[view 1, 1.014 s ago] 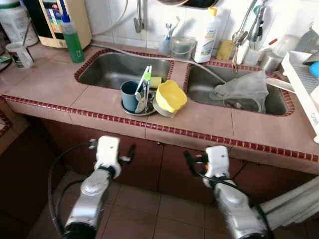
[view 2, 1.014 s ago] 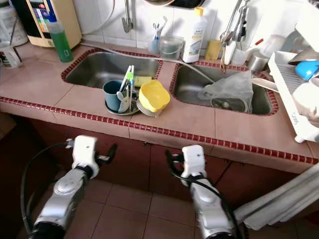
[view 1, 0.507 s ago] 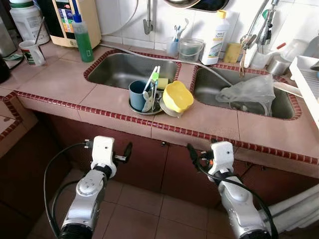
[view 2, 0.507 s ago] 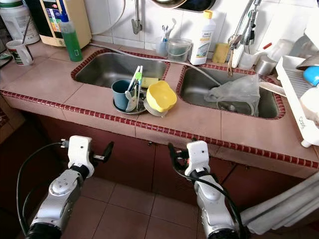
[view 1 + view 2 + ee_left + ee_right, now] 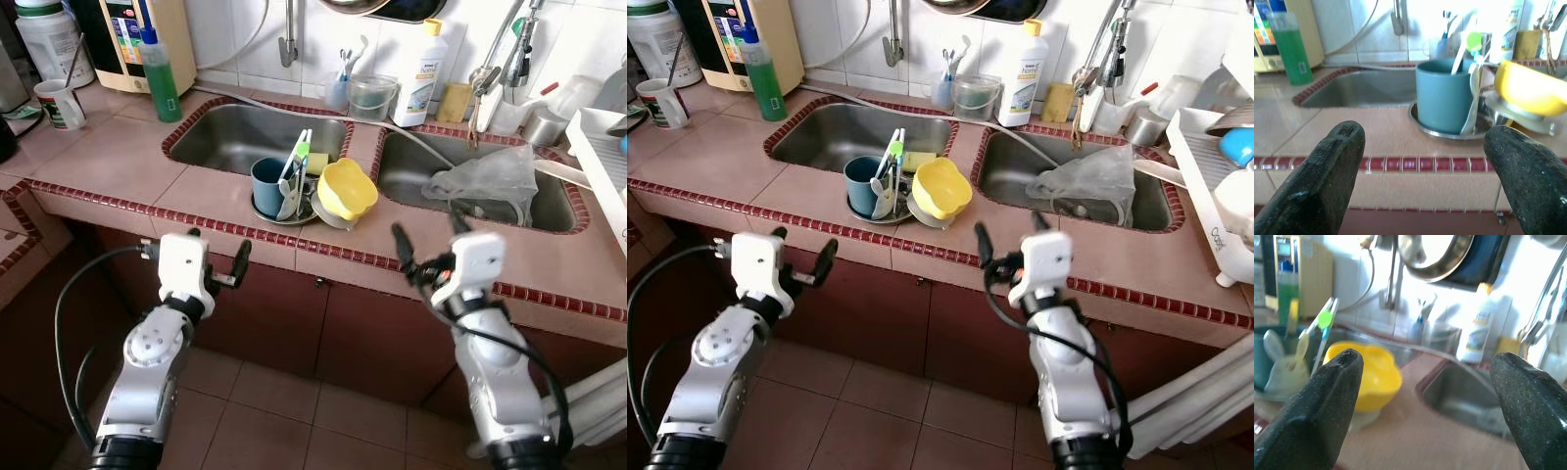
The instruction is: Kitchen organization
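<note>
Fingers of the right gripper [image 5: 1007,240] stand spread and empty at the counter's front edge; the glossy yellow bowl [image 5: 939,188], tilted on a steel plate, lies just ahead toward the robot's left. The left gripper [image 5: 801,253], likewise spread, faces the upright, smooth teal cup [image 5: 1444,95] holding utensils.

Glossy tiled counter [image 5: 118,162]; brushed steel sink [image 5: 220,137]; shiny yellow plastic bowl [image 5: 350,188]; matt black fingers [image 5: 1332,166]
</note>
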Robot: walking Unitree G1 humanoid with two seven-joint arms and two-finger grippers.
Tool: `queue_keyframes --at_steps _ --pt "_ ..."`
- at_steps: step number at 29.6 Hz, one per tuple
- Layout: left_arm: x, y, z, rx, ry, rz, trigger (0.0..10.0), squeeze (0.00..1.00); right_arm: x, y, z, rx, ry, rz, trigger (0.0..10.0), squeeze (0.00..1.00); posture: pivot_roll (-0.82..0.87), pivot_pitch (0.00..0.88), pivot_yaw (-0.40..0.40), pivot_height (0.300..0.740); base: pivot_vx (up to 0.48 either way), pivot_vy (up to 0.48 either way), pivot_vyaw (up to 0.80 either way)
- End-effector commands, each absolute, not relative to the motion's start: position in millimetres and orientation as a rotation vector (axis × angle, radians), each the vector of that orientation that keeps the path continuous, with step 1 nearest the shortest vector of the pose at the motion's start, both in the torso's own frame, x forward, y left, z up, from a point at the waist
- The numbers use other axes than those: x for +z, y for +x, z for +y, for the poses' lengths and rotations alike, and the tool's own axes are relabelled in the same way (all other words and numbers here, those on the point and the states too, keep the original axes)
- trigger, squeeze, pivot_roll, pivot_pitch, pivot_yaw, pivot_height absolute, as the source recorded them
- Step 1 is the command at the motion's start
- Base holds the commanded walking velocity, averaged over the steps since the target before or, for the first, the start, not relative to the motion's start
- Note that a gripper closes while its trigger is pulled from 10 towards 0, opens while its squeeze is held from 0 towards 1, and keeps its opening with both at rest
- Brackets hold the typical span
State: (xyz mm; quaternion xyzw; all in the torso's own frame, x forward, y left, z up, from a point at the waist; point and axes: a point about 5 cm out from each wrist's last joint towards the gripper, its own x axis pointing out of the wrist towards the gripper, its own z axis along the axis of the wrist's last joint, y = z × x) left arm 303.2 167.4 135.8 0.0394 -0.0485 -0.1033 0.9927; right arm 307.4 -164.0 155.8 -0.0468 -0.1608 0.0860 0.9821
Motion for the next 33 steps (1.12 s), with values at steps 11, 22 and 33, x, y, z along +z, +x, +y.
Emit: queue_keyframes --at_steps 11,22,33 --pt "166.2 299.8 159.0 -0.258 0.033 -0.205 10.0 0.0 165.8 306.2 -163.9 0.165 -0.096 -0.345 10.0 0.0 -0.02 0.046 -0.009 0.74 0.0 0.0 0.0" --pt "162.3 298.8 154.6 -0.272 0.043 -0.179 10.0 0.0 163.2 304.0 -162.5 0.169 -0.097 -0.33 10.0 0.0 -0.02 0.048 -0.006 0.74 0.0 0.0 0.0" --pt "161.0 297.9 154.2 -0.28 0.042 -0.165 10.0 0.0 161.9 302.7 -161.0 0.177 -0.097 -0.325 10.0 0.0 -0.02 0.049 -0.006 0.74 0.176 0.0 0.0"
